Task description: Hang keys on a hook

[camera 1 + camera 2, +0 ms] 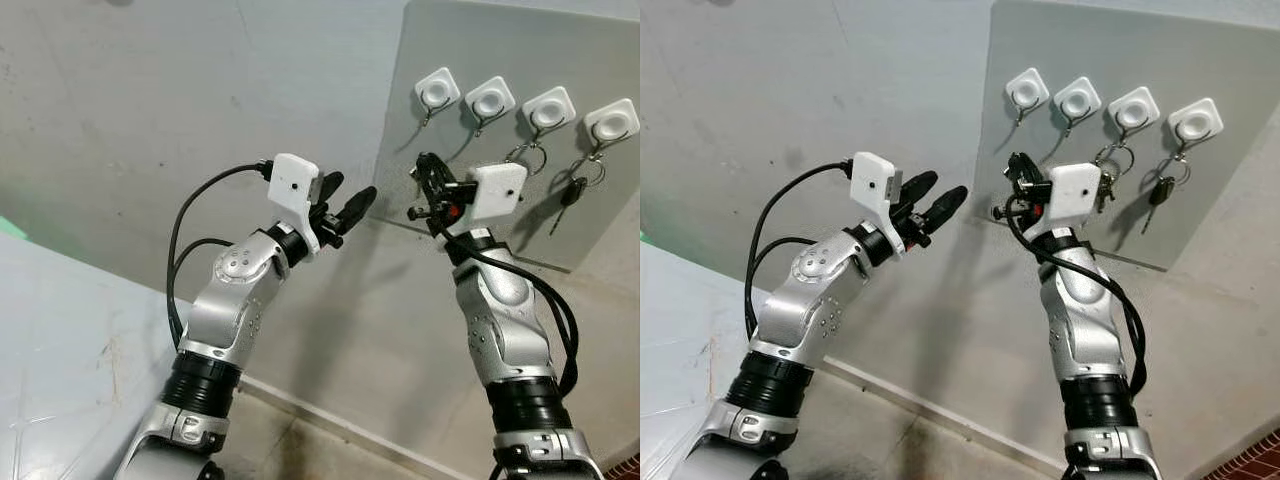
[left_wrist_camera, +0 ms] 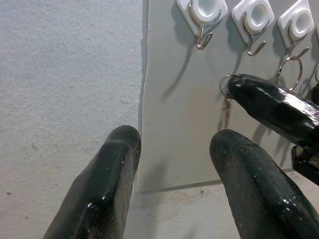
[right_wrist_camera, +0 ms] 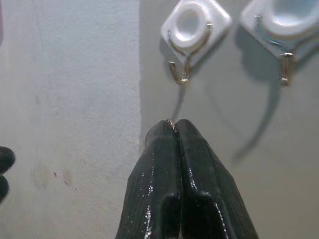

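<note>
The left tool [image 1: 348, 203] is raised before the wall with its fingers spread wide and nothing between them. To its right, the right tool [image 3: 173, 124] pinches a thin metal ring [image 3: 171, 122] at its fingertips, just below the leftmost hook [image 3: 185, 69] on the grey board [image 1: 480, 60]. Farther right, keys [image 1: 572, 190] hang on other hooks.

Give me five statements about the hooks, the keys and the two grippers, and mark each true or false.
1. Four white hooks sit on the grey board. True.
2. All hooks are bare. False: the two rightmost, and, hold key rings.
3. The right gripper is pinched shut below the leftmost hook. True.
4. The left gripper is clamped on the board. False: it is open, apart from it.
5. A key hangs under the rightmost hook. True.
</note>
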`<state>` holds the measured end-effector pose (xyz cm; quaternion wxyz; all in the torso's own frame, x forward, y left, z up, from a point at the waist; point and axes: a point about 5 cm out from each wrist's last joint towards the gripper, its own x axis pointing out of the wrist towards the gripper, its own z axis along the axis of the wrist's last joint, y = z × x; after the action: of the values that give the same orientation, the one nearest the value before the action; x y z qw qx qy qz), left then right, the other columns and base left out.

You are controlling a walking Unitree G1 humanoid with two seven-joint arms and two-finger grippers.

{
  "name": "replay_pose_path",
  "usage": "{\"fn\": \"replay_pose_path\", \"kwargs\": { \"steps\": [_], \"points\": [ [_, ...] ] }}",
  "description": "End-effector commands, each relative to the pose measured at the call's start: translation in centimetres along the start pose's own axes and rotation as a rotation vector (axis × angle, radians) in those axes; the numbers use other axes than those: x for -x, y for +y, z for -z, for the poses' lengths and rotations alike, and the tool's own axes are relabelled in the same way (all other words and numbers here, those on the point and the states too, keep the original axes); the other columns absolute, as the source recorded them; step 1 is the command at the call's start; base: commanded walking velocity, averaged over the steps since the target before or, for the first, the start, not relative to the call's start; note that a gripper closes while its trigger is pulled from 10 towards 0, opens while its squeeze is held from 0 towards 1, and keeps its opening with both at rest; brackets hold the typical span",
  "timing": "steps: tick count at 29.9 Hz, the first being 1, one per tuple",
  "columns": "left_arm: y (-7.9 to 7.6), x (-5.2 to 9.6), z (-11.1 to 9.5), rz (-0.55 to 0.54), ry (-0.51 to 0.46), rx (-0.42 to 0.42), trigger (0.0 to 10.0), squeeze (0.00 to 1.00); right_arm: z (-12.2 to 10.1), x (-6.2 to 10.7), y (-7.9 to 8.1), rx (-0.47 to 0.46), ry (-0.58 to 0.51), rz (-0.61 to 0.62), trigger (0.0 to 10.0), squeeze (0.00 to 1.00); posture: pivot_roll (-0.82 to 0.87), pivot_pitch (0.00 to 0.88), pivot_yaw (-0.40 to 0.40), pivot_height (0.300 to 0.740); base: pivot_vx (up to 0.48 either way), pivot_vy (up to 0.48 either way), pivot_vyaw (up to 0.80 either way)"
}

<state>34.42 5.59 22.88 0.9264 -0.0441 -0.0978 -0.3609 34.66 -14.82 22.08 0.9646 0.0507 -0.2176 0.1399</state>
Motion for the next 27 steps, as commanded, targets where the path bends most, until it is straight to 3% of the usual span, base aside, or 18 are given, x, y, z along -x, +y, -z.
{"fn": "replay_pose_path", "kwargs": {
  "steps": [1, 14, 27],
  "points": [
    [-0.2, -0.2, -1.0, 0.015, -0.024, -0.013, 10.0, 0.0, -1.1, 0.1, -0.4, -0.014, -0.056, 0.005, 10.0, 0.0, 0.0, 0.0, -0.014, 0.74, 0.0, 0.0, 0.0],
    [-1.2, -0.9, -1.8, 0.079, -0.043, -0.024, 10.0, 0.0, -2.5, 0.2, -1.6, -0.116, -0.132, 0.062, 10.0, 0.0, -0.01, 0.0, -0.003, 0.74, 0.0, 0.0, 0.0],
    [-1.2, -1.2, -2.2, 0.081, -0.05, -0.024, 10.0, 0.0, -3.7, -0.6, -1.6, -0.213, -0.191, 0.072, 10.0, 0.0, -0.01, 0.0, -0.001, 0.74, 0.0, 0.0, 0.0]
  ]
}}
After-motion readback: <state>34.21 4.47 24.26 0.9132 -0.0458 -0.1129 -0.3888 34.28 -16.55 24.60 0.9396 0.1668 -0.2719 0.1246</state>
